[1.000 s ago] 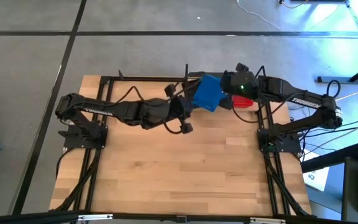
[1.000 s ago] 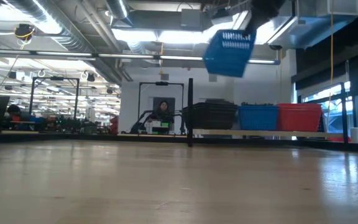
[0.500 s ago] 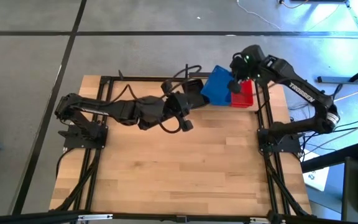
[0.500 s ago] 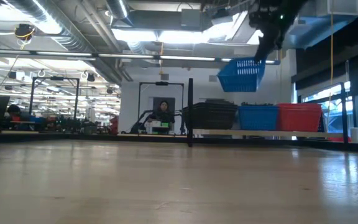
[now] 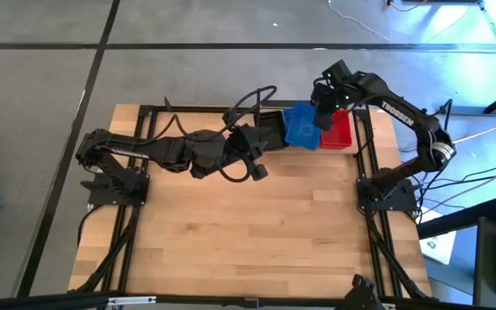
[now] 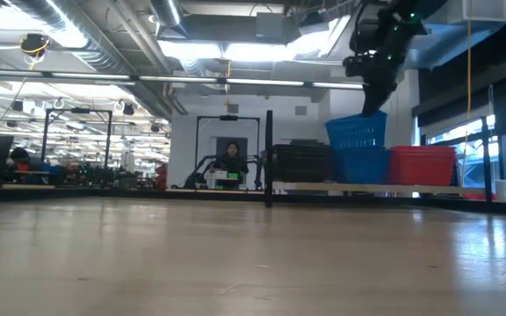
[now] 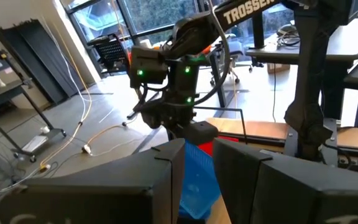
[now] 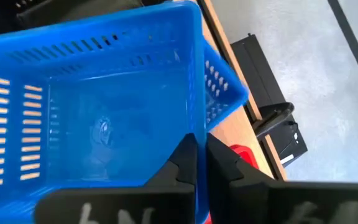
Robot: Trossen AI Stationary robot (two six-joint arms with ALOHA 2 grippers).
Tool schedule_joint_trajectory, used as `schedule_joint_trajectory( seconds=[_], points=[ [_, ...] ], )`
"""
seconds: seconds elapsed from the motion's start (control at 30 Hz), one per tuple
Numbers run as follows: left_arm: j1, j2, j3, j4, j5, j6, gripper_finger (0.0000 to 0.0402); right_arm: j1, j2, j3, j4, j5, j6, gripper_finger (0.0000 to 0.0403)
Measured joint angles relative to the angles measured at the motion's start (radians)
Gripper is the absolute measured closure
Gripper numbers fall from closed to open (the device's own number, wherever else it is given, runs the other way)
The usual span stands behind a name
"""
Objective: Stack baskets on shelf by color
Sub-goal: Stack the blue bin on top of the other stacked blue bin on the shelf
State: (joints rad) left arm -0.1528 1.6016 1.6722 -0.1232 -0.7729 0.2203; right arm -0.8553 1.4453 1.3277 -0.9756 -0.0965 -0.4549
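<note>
Along the tabletop's far edge, the shelf point(image 6: 367, 186) carries black baskets point(image 5: 271, 132), then blue baskets point(image 6: 362, 164), then red baskets point(image 5: 340, 131). The left gripper point(image 5: 261, 138) hovers open by the black ones. The right gripper point(image 5: 321, 114) pinches the perforated top blue basket point(image 8: 104, 112), tilted on the blue stack.
</note>
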Motion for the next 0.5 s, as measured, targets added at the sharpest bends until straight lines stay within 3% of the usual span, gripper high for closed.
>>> schedule_joint_trajectory(
  seconds=[0.3,0.5],
  points=[
    [0.0,0.0,0.0,0.0,0.0,-0.001,0.0327,0.001,-0.001,0.049,-0.018,-0.007,-0.075,0.0399],
    [0.0,0.0,0.0,0.0,0.005,-0.008,0.0327,-0.005,-0.001,0.132,-0.024,-0.001,-0.262,0.0399]
  ],
)
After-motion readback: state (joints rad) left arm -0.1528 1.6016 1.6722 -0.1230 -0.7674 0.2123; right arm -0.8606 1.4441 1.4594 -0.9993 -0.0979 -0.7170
